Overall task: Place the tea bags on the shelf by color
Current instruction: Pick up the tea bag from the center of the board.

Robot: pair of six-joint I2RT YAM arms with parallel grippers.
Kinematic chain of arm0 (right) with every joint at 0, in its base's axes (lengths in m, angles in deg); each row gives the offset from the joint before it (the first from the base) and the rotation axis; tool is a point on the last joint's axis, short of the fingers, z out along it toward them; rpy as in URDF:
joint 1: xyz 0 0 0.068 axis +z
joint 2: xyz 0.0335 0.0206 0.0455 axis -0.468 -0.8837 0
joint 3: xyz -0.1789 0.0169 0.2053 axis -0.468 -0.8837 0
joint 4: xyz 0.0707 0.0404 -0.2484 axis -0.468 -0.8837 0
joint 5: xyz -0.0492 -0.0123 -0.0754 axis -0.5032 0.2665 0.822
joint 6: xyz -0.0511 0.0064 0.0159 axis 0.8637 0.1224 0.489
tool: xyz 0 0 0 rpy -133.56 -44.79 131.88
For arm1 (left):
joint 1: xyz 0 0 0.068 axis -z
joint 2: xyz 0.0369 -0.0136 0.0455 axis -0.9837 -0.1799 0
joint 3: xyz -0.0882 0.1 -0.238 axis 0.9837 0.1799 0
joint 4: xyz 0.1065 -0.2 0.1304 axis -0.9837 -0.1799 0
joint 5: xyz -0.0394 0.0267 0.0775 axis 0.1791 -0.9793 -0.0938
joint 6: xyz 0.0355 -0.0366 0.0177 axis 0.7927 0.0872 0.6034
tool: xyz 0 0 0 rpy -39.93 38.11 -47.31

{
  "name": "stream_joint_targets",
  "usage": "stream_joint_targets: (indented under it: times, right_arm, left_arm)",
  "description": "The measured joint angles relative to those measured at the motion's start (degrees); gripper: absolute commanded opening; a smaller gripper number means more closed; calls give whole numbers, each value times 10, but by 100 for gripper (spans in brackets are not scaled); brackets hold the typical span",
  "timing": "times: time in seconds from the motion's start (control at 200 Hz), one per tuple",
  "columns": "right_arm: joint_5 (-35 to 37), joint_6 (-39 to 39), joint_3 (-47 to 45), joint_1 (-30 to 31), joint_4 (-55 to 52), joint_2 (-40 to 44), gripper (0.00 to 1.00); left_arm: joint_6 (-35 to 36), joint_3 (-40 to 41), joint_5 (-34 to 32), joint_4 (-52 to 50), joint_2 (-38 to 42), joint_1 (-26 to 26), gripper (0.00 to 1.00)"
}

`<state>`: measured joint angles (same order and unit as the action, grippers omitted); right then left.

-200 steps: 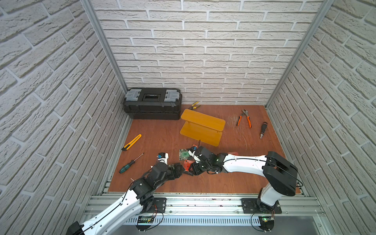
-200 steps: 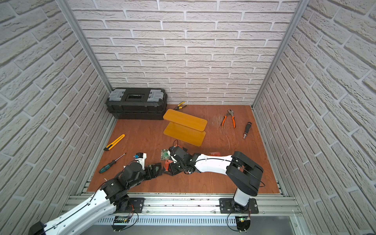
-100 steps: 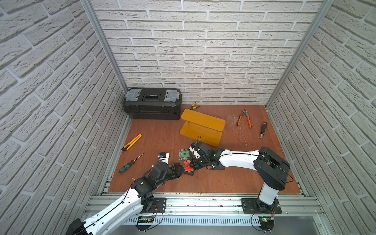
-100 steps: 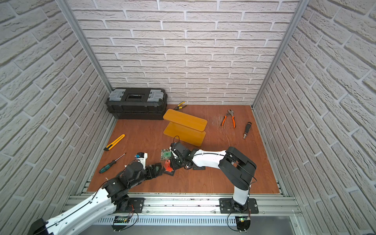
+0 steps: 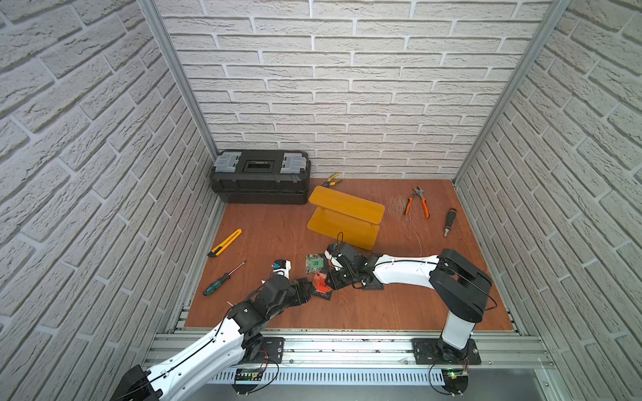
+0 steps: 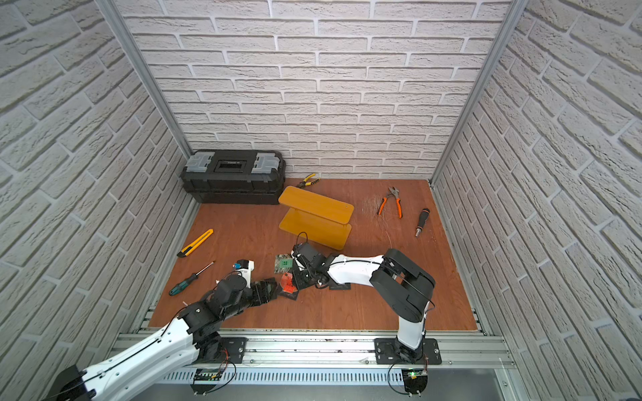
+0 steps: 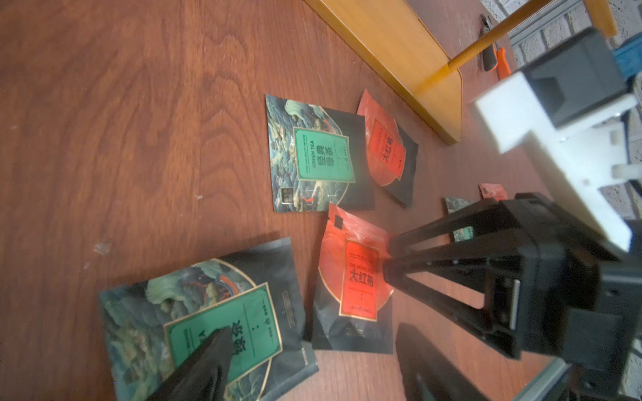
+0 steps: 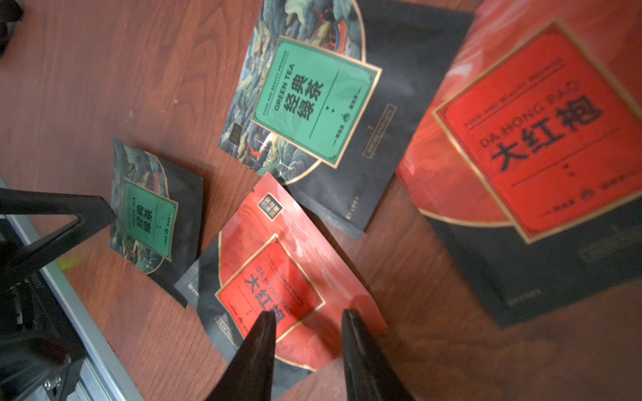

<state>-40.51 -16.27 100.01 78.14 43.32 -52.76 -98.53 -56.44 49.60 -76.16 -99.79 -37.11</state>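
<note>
The left arm [image 5: 201, 352] and right arm [image 5: 406, 274] share one build: smooth white link shells set between blocky matte-black joint housings, with a thin black cable traced along each white shell. Each stands on a flat black base plate [image 5: 422, 350]. The left end effector [image 7: 312, 330] and right end effector [image 8: 307, 314] are black, their tapering fingers [image 8: 257, 354] framed as open triangles. In a top view, a white camera mount [image 5: 285, 267] with a blue patch sits at 12 o'clock of the left wrist.
</note>
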Motion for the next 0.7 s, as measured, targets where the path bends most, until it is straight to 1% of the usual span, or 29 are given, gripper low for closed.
stream_joint_targets:
  times: [0.12, 0.39, 0.605, 0.7]
  right_arm:
    - [0, -4, -6, -2, 5, 0, 36]
    - [0, -18, -22, -2, 33, 5, 36]
    - [-1, -25, -26, -2, 42, 5, 36]
    - [-1, -25, -26, -3, 42, 5, 36]
  left_arm:
    - [-4, 0, 4, 8, -14, 0, 72]
    - [-9, 0, 8, 38, -52, 6, 68]
    - [-19, 0, 9, 69, -104, 13, 63]
    - [-27, 0, 8, 83, -120, 18, 63]
